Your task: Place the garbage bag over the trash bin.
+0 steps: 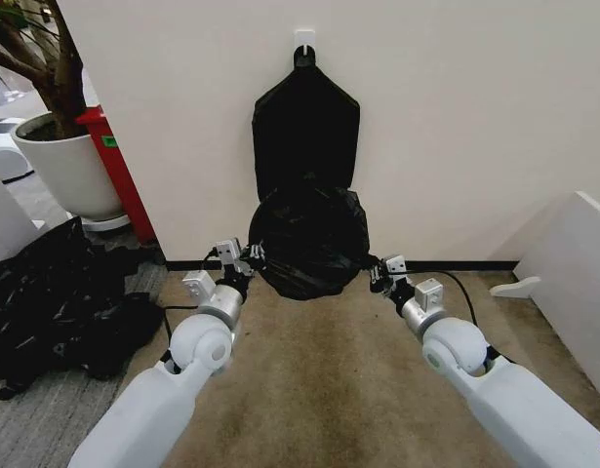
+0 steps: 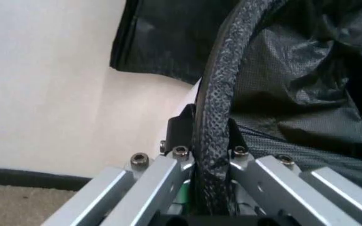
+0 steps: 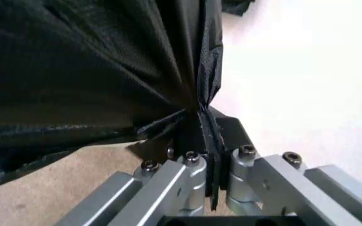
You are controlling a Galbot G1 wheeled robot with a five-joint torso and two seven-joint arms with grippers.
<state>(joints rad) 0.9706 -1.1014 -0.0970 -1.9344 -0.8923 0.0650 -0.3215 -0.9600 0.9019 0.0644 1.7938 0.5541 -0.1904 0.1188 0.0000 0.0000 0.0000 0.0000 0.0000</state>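
The glossy black garbage bag (image 1: 309, 244) hangs as a rounded, wrinkled mass low against the wall, stretched between my two grippers. My left gripper (image 1: 249, 259) is shut on the bag's rolled left edge (image 2: 216, 94), which passes between its fingers (image 2: 179, 128). On the opposite side, my right gripper (image 1: 379, 274) is shut on a gathered fold of the bag (image 3: 74, 61) at its fingers (image 3: 228, 129). The trash bin is hidden; the bag covers the spot by the wall between the grippers.
A flat, pointed black bundle (image 1: 306, 127) hangs from a wall hook just above the bag. At left stand a white plant pot (image 1: 70, 171), a red object (image 1: 119, 180) and a big black plastic heap (image 1: 56, 302). A white panel (image 1: 573, 273) stands at right.
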